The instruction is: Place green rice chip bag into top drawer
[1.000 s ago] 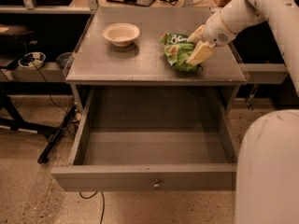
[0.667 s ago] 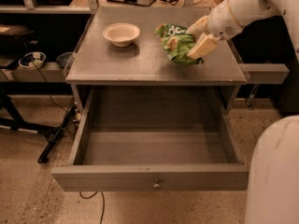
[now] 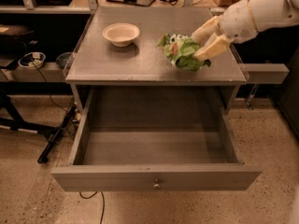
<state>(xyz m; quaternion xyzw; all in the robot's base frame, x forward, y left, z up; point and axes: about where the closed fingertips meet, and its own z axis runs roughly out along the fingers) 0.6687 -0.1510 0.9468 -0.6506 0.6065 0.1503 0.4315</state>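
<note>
Nearest the camera is the drawer, pulled right out, knob in the middle of the front panel, and nothing inside that I can see. So the target sits below and in front of the bag, on the camera side.

Next up is the tabletop. The bag is on its right half, near the front edge, long axis roughly left to right and tilted a bit. I can't tell whether it's resting on the top or just lifted. The gripper comes in from the right and its fingers are clamped on the bag's right end.

My guess is the only thing in the way is the table's front lip: the bag has to clear it, then drop.

Further back on the left is a bowl, well apart from the bag and off that path.
</note>
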